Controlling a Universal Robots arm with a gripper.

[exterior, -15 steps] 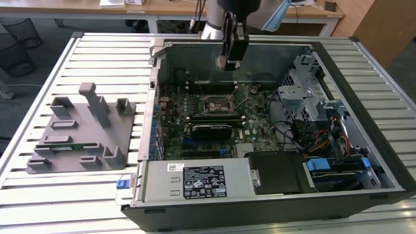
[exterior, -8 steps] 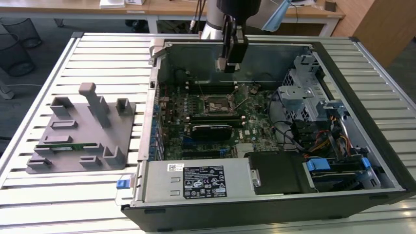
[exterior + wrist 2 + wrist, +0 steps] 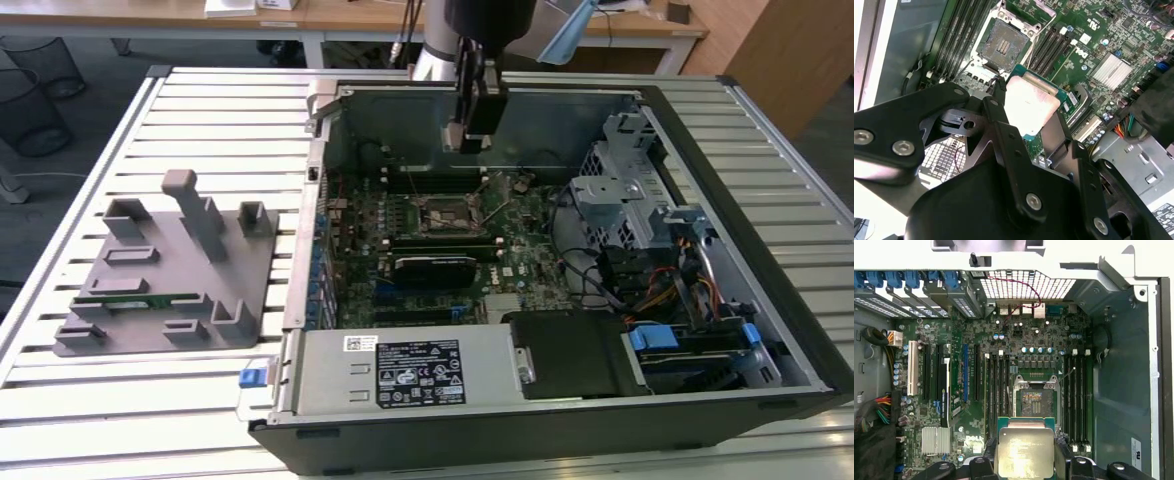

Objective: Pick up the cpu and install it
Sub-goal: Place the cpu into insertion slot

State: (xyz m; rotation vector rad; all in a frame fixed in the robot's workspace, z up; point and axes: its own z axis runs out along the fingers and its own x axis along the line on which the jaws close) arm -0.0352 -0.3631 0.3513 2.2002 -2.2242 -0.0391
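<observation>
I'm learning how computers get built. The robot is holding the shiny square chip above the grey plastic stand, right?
Not the grey stand. The jaws hold the shiny square chip above the green board inside the open computer, near its empty socket; the first wrist view shows it. The grey stand sits aside, on the exterior view's left.

Bright even light, white glare on cpu (image 3: 1031, 105), case (image 3: 534, 440) interior shadowed

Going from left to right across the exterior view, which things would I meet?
Grey plastic parts holder → black gripper gripping the flat silver-topped square cpu → silver metal drive cage.
</observation>
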